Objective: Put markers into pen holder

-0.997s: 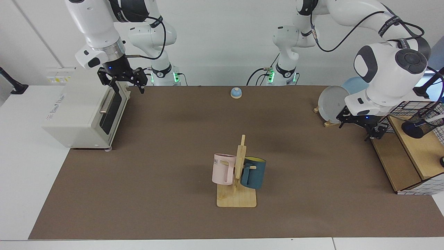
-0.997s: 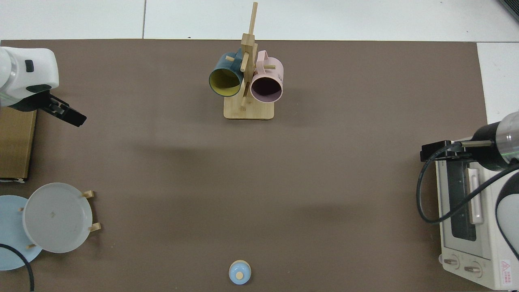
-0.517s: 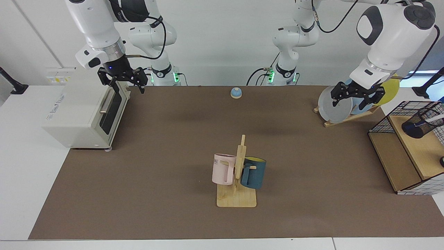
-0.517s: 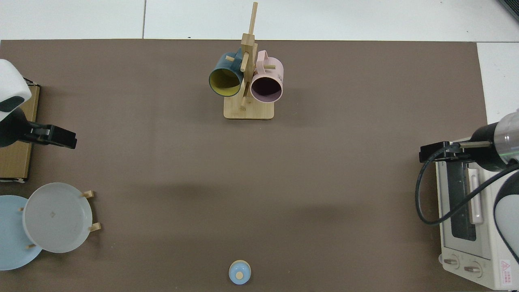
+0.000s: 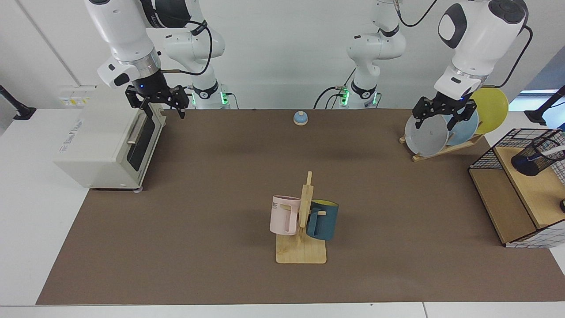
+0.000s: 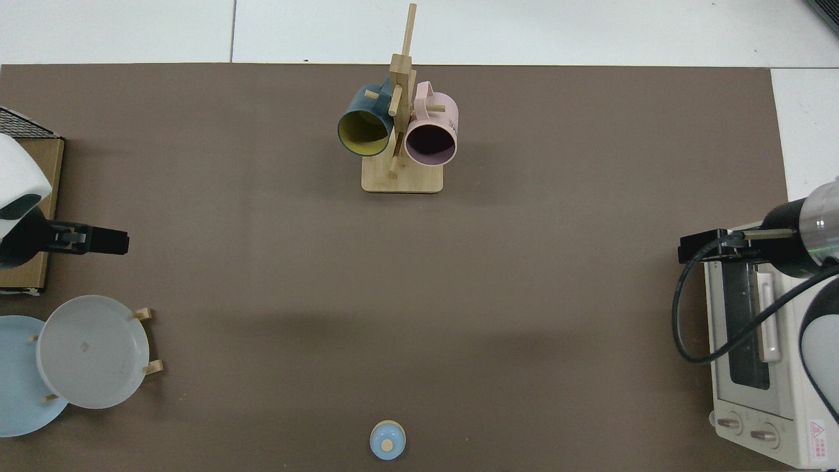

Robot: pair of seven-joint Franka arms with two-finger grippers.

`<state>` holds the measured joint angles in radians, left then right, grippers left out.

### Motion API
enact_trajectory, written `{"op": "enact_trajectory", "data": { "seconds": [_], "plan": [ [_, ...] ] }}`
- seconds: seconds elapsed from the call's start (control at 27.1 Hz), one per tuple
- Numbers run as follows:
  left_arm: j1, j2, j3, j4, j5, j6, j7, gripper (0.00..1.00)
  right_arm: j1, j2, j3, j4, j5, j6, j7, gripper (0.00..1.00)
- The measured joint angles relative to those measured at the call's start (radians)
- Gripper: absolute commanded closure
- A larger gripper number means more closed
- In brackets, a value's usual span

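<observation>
Left claw [image 5: 438, 119] raised above the worktop [image 5: 220, 176] in front of the plate rack [image 5: 441, 148], fingers spread wide and holding nothing, hanging before the grey plate [image 5: 425, 136] and blue plate [image 5: 463, 128]; yellow plate [image 5: 490, 104] just behind them; same claw in the top view [image 6: 108, 241] seen above the mat between the grey plate [image 6: 92, 351] and the wooden shelf [image 6: 29, 216]. Right claw [image 5: 159, 104] waiting over the front top edge of the toaster oven [image 5: 101, 141], fingers parted and empty; in the top view [image 6: 704, 246] over the oven's door edge [image 6: 747, 328]. Pen holder [image 5: 536, 157] lying tilted on the upper wooden shelf [image 5: 534, 190] inside the wire-grid basket [image 5: 490, 152], well apart from both claws; marker [image 5: 554, 151] seemingly inside the pen holder, white barrel poking out of the mouth, though hard to make out through the mesh; dark blue end [image 5: 521, 164] near the holder's base. Mug tree [image 5: 304, 221] mid-worktop with pink mug [image 5: 284, 215] and dark blue mug [image 5: 323, 220] hung on either side; small blue bell [image 5: 300, 118] near the far edge.
</observation>
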<state>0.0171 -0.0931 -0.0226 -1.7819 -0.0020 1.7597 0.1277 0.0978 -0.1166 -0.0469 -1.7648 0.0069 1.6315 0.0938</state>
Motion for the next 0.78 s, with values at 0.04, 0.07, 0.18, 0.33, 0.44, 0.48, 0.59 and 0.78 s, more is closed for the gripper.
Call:
{"op": "enact_trajectory", "data": {
  "seconds": [0.04, 0.07, 0.18, 0.33, 0.44, 0.48, 0.59, 0.78],
  "plan": [
    [0.0, 0.01, 0.0, 0.02, -0.004, -0.006, -0.004, 0.0, 0.0, 0.0, 0.0, 0.0, 0.0, 0.0, 0.0, 0.0],
    [0.0, 0.02, 0.0, 0.041, -0.005, -0.015, -0.007, 0.0, 0.0, 0.0, -0.001, 0.0, 0.0, 0.0, 0.0, 0.0],
    [-0.002, 0.052, -0.001, 0.09, -0.005, -0.043, -0.009, 0.0, 0.0, 0.0, -0.001, 0.001, 0.0, 0.0, 0.0, 0.0],
    [-0.014, 0.085, 0.0, 0.115, -0.005, -0.051, -0.01, 0.0, 0.0, 0.0, -0.001, 0.001, 0.0, 0.0, 0.0, 0.0],
    [-0.038, 0.106, 0.023, 0.122, -0.005, -0.051, -0.01, 0.0, 0.0, 0.0, -0.001, 0.001, 0.0, 0.0, 0.0, 0.0],
    [-0.048, 0.111, 0.034, 0.124, -0.005, -0.051, -0.01, 0.0, 0.0, 0.0, -0.001, 0.001, 0.0, 0.0, 0.0, 0.0],
    [-0.064, 0.117, 0.059, 0.129, -0.005, -0.051, -0.01, 0.0, 0.0, 0.0, -0.001, 0.001, 0.0, 0.0, 0.0, 0.0],
    [-0.065, 0.117, 0.065, 0.133, -0.005, -0.051, -0.01, 0.0, 0.0, 0.0, -0.001, 0.001, 0.0, 0.0, 0.0, 0.0]
  ]
}}
